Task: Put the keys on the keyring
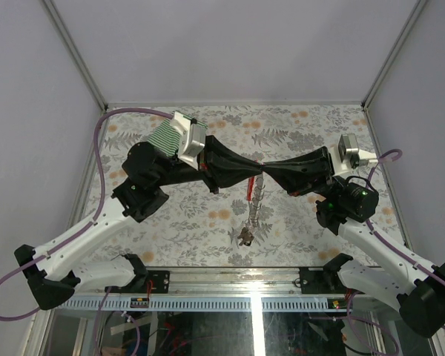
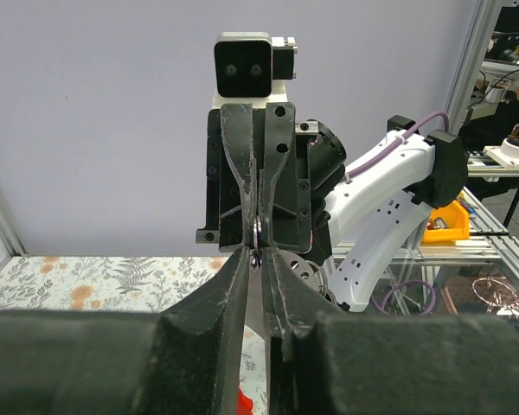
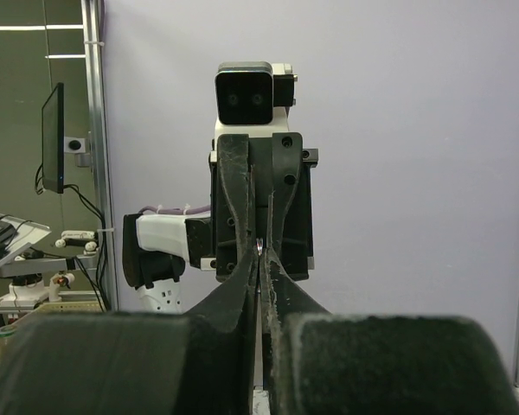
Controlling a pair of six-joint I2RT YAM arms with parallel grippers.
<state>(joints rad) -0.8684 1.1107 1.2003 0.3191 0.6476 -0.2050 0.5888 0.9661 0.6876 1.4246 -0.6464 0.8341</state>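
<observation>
Thin red-loop keyring (image 1: 255, 202) on a silvery chain hangs over the centre of the floral-print table (image 1: 170, 222). Small metal keys (image 1: 245, 236) lie at its near end. The right gripper (image 3: 260, 258) is clenched on the top ring. The left gripper (image 2: 258, 262) is nearly closed, and I cannot tell if it grips. Judged light, limp and slippery, so pinch the stiff ring.

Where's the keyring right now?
Top view, mid-table: the keyring hangs from where the left tool and right tool meet tip to tip, trailing down toward the near edge.
</observation>
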